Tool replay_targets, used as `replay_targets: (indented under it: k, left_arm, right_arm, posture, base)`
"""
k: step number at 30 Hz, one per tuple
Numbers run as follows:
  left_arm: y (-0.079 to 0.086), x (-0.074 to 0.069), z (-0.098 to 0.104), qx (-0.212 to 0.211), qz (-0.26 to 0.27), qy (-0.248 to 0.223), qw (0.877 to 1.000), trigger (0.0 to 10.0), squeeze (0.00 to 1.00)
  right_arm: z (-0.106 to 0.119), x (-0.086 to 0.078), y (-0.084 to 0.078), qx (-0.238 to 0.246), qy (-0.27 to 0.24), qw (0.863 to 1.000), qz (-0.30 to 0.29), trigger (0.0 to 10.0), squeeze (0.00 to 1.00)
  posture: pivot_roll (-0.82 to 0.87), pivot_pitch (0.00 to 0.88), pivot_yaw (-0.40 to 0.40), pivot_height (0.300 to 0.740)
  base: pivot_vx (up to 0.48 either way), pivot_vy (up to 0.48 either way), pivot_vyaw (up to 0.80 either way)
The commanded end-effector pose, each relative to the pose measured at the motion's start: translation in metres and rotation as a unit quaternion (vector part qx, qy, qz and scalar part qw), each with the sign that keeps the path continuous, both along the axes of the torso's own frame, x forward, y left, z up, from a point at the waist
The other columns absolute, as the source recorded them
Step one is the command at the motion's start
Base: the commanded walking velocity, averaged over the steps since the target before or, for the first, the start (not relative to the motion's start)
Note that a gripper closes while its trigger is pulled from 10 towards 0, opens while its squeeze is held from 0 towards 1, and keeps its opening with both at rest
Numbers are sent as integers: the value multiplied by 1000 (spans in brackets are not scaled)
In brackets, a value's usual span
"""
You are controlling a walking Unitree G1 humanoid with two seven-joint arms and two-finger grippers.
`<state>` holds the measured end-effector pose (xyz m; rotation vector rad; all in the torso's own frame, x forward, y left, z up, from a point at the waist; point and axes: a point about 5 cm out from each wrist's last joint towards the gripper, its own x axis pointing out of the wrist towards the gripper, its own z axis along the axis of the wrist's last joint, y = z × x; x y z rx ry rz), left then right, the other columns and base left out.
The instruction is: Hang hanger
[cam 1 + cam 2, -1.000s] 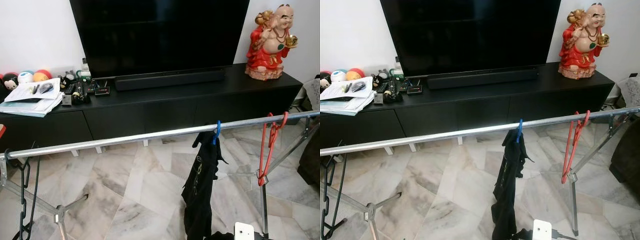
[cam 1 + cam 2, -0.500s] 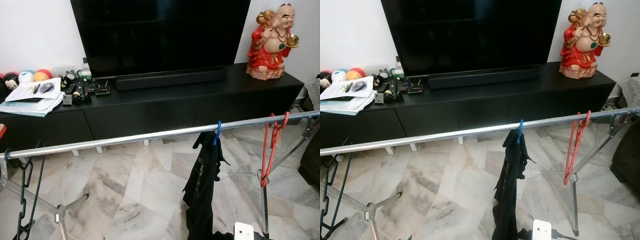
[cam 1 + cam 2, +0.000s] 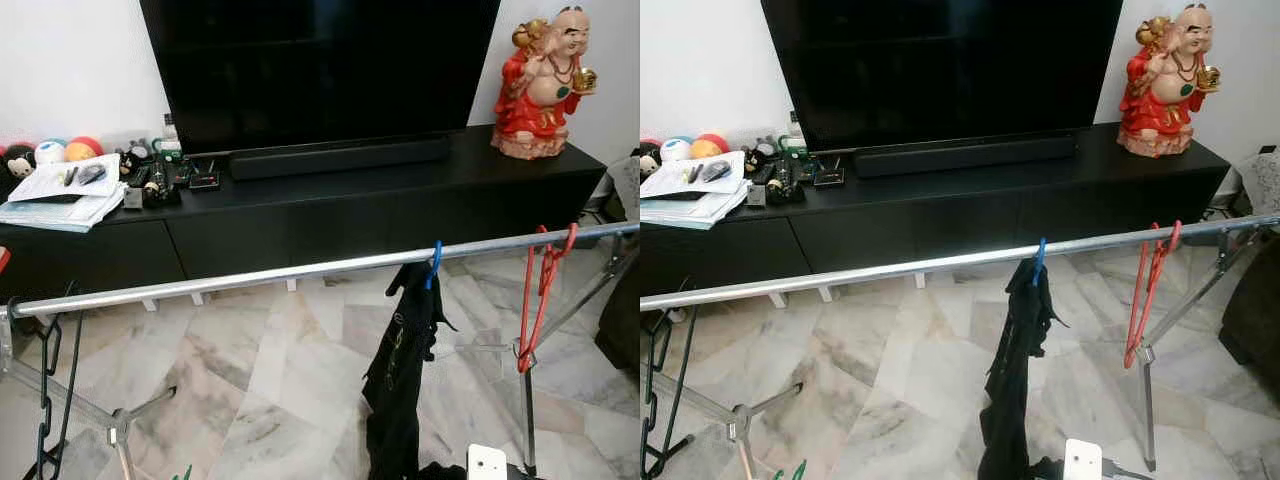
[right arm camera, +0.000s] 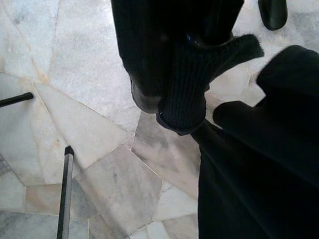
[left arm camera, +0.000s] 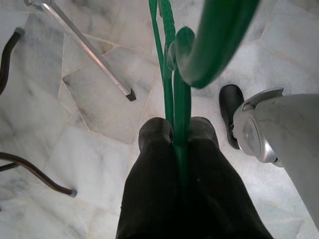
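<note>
A green hanger (image 5: 175, 94) is clamped between the two black fingers of the left gripper (image 5: 175, 137) low above the marble floor (image 3: 270, 400), its tip just seen at the lower edge of the head views. The right gripper (image 4: 164, 94) is seen closed on a black garment's cuff (image 4: 192, 84). On the metal rail (image 3: 250, 276), a black garment (image 3: 400, 380) hangs from a blue hanger (image 3: 434, 262), with red hangers (image 3: 540, 290) further right.
</note>
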<state>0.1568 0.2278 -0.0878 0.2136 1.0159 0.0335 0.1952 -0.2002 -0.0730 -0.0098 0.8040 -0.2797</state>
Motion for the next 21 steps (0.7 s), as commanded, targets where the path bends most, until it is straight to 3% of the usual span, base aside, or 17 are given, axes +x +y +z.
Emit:
replay_targets:
  k: [1, 21]
  left_arm:
    - [-3, 3, 1, 2, -7, -4, 1000, 10000, 0]
    - [-9, 6, 1, -6, -8, -9, 1000, 10000, 0]
  right_arm:
    - [0, 0, 1, 0, -3, 1000, 1, 10000, 0]
    - [0, -1, 1, 1, 0, 1000, 2, 10000, 0]
  posture:
    - [109, 3, 31, 740]
    - [110, 8, 27, 740]
  base:
    - [0, 0, 0]
    - [-244, 0, 0]
